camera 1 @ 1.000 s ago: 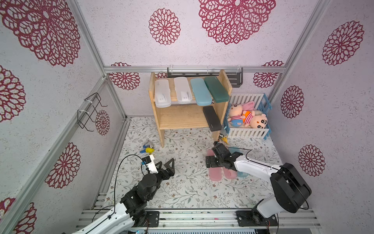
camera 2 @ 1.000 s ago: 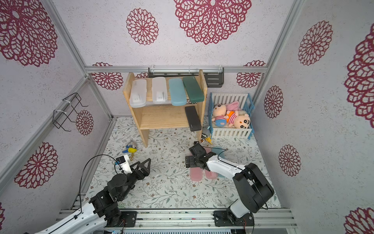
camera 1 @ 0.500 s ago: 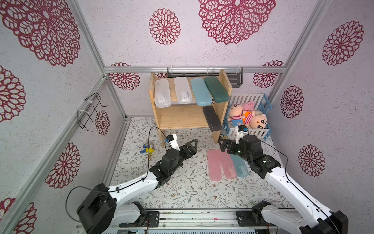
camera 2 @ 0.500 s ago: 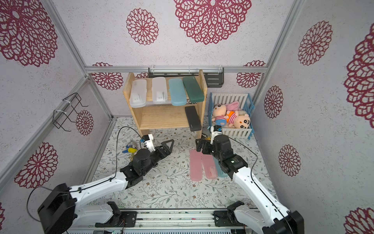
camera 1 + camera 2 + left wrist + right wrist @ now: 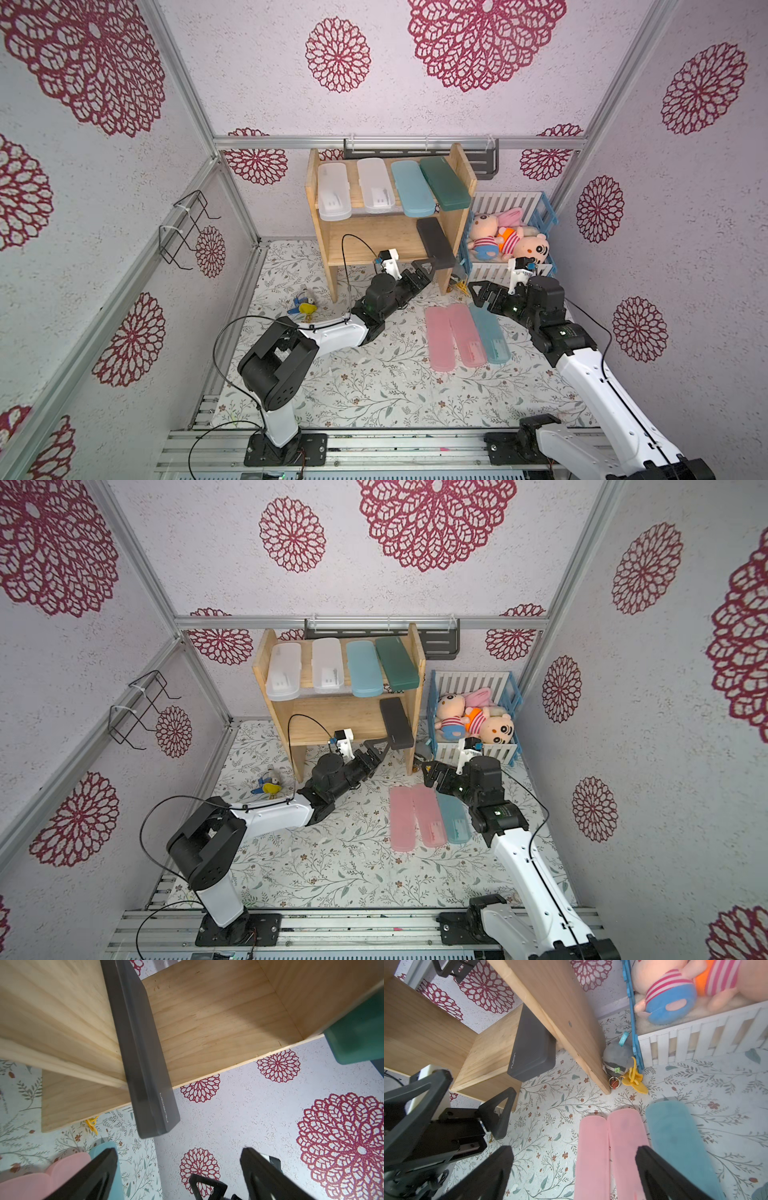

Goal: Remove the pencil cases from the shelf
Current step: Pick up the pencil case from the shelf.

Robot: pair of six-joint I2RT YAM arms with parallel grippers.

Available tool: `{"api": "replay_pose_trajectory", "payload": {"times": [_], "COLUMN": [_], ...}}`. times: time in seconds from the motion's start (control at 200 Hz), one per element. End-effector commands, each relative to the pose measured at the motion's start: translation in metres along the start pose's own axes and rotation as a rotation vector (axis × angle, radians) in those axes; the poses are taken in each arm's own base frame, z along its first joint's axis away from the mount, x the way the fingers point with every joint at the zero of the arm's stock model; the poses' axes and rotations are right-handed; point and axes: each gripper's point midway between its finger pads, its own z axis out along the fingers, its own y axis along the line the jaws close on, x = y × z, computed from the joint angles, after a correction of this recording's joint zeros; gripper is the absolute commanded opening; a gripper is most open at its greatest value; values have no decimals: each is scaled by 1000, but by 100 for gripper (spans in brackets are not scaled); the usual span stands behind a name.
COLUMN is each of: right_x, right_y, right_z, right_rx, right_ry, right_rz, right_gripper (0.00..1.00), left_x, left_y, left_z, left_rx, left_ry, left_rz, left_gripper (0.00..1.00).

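A: Shelf (image 5: 370, 239) first. What sits on it?

B: Five pencil cases. On the top tier, side by side and hanging over the front edge, are a white case (image 5: 333, 192), a second white case (image 5: 375, 187), a blue case (image 5: 412, 190) and a green case (image 5: 444, 183). The green one lies at a slant, next to the side panel by the crate (image 5: 505, 203).

A: And the lower tier?

B: One black case (image 5: 436, 243), close against that same side panel, its near end sticking out past the front edge.

A: Any off the shelf?

B: Three, flat on the flowered mat (image 5: 374, 374) in front of it. A pink case (image 5: 439, 338) and a second pink case (image 5: 467, 336) touch along their long sides. A second blue case (image 5: 490, 336) lies just beside them, toward the crate.

A: Left gripper?

B: The left gripper (image 5: 178, 1152) has its jaws spread wide with nothing between them. It points at the black case's jutting end. In the left wrist view a gap shows between the fingertips and the case.

A: The right one?

B: The right gripper (image 5: 574, 1148) is spread wide too, and empty. It hangs over the mat near the far ends of the cases lying there, close to the shelf's leg and the crate.

A: Anything else down there?

B: Plush toys (image 5: 505, 243) fill the crate, and a small toy bird (image 5: 306, 306) lies on the mat on the shelf's other side.
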Motion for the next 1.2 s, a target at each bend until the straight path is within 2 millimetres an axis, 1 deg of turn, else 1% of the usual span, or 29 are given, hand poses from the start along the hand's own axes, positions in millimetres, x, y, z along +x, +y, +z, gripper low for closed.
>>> {"api": "replay_pose_trajectory", "payload": {"times": [0.0,0.155,0.21,0.26,0.265,0.275,0.33,0.47,0.585,0.66,0.69,0.725,0.755,0.931,0.996,1.111,1.196], "right_x": [-17,-21,-23,-23,-23,-24,-23,-22,-23,-23,-24,-25,-25,-28,-29,-31,-33], "right_y": [10,9,9,8,8,7,6,4,3,3,4,4,4,4,4,4,5], "right_z": [-6,-5,-5,-5,-5,-4,-4,-2,-2,-3,-4,-4,-5,-7,-8,-11,-14], "right_rx": [-40,-41,-41,-38,-39,-36,-34,-31,-28,-26,-26,-25,-23,-12,-6,1,5], "right_ry": [-38,-37,-39,-39,-40,-40,-36,-25,-25,-25,-25,-26,-26,-29,-29,-35,-40], "right_rz": [-8,-10,-10,-12,-13,-12,-14,-13,-15,-16,-20,-21,-23,-35,-39,-46,-51], "right_gripper": [99,99,99,99,99,99,99,99,99,99,99,99,99,99,99,99,99], "left_x": [-7,-5,-3,-5,-2,1,2,3,4,3,3,3,3,3,1,1,-1], "left_y": [-3,4,4,-3,7,14,17,22,24,25,25,25,25,24,23,23,22], "left_z": [11,25,30,33,36,38,42,46,47,46,46,46,46,46,45,43,39], "left_rx": [68,73,75,90,73,60,56,38,39,41,43,46,47,59,62,61,62], "left_ry": [4,22,33,36,42,47,53,58,57,57,56,55,54,53,50,51,44], "left_rz": [-55,-80,-84,-86,-89,-91,-97,-101,-112,-116,-117,-118,-120,-123,-122,-117,-112], "left_gripper": [99,96,93,90,90,90,87,80,71,68,64,54,50,43,33,24,15]}}
